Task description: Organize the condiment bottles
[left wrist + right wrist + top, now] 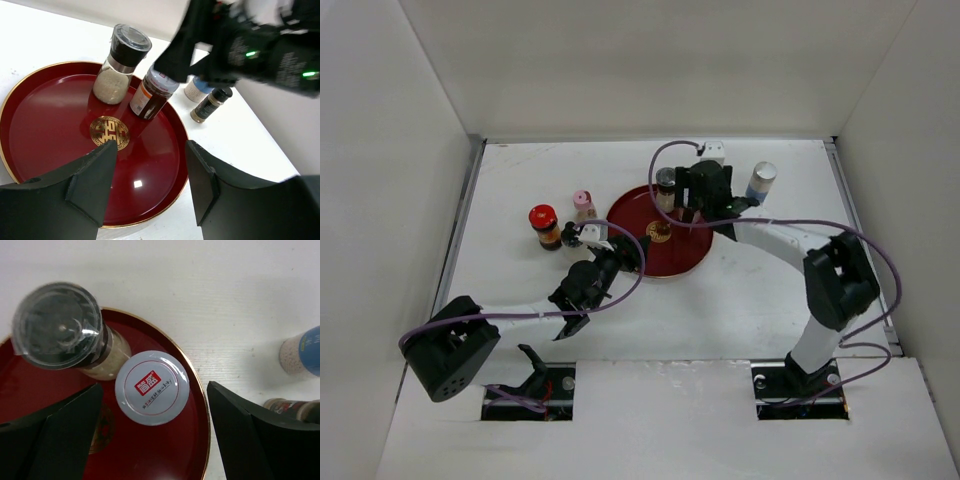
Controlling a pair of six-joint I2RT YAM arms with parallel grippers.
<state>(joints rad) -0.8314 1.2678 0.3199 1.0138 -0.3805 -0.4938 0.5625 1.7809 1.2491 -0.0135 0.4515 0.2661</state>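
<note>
White-capped dark jar (152,388) stands upright on red tray (50,125), long axis vertical, cap up, just beside grinder (57,325). Right gripper (155,390) spread wide above it, not touching. Left gripper (151,150) spread, empty.

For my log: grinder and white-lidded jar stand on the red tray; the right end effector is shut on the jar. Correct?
No: the right end effector is open over the white-lidded jar, as the right wrist view shows. The rest holds.

Seven condiment bottles (542,226) in view, and one red tray (680,256)
</note>
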